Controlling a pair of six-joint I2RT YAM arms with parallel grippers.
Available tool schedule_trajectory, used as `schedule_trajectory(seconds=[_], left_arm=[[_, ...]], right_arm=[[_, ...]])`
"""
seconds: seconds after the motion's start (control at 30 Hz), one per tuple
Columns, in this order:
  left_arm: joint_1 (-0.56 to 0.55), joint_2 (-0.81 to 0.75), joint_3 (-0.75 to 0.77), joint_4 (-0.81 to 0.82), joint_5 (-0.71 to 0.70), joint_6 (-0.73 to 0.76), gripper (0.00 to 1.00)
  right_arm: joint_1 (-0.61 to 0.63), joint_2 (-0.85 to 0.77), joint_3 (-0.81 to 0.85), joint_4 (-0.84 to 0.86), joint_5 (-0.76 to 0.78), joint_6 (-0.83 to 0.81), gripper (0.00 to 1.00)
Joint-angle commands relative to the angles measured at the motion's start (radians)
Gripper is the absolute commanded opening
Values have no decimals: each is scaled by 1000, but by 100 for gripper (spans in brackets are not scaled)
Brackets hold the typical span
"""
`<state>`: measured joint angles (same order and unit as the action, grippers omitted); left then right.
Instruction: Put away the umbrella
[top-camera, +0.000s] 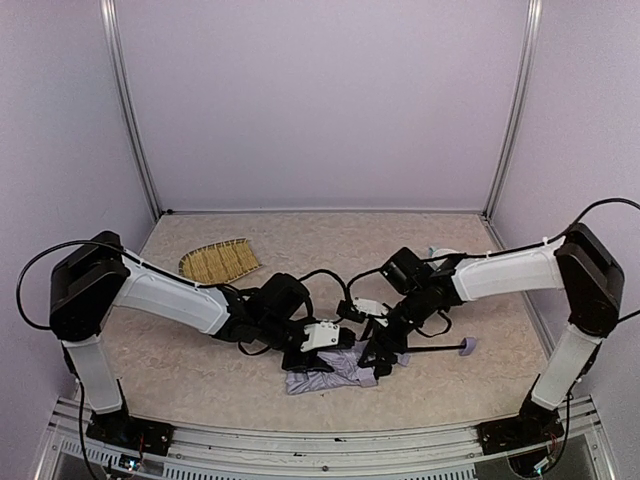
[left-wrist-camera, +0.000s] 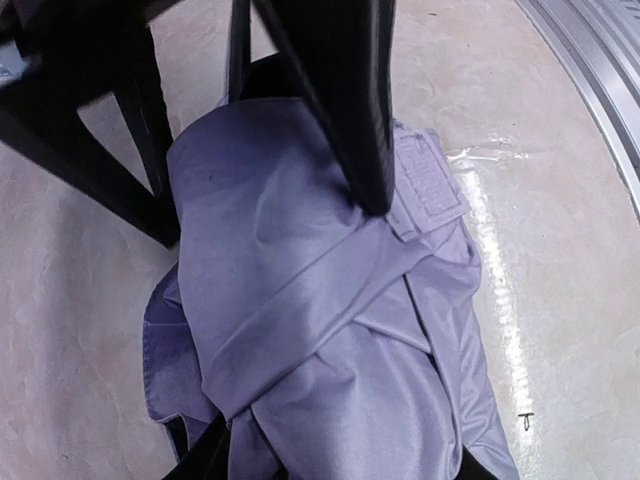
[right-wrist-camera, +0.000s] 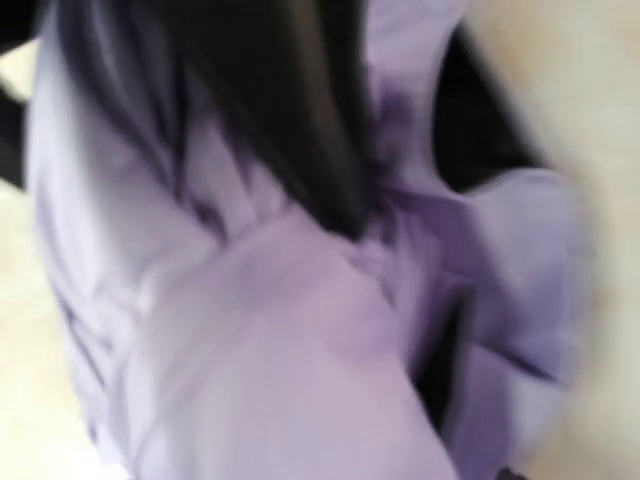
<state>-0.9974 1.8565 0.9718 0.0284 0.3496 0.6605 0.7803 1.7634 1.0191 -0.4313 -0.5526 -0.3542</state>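
Umbrella (top-camera: 335, 375) bunched beneath left hand (left-wrist-camera: 272, 220); right hand (top-camera: 383, 362) at its right edge.

You see the umbrella (top-camera: 325, 375) in plain lavender-grey, its handle (top-camera: 467, 346) seemingly matching; beyond the umbrella, the tray (top-camera: 218, 262) is woven straw-yellow.

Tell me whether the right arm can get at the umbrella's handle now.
Probably yes. The handle lies bare on the table close to the right gripper, with nothing over it.
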Motion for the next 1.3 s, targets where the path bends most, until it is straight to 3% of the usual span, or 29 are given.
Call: schedule_trajectory(seconds=[0.0,0.2,0.43,0.77,1.17,1.27], left_arm=[[30,70,-38,-161,-11,-15,45],[52,93,-33,-153,18,-46,46],[61,83,-46,-128,27,-52,46],[127,41,-122,37,154,-185,49],[71,86,-50,-110,17,-221,72],[50,118,1,-164,10,-234,74]], right_arm=[[9,-204,-148,248,190,5,76],[110,-384,-359,496,291,-99,88],[156,-198,-287,468,376,-143,90],[166,-39,-245,453,305,-129,82],[54,-370,-247,376,120,43,85],[20,-432,-234,338,160,95,86]])
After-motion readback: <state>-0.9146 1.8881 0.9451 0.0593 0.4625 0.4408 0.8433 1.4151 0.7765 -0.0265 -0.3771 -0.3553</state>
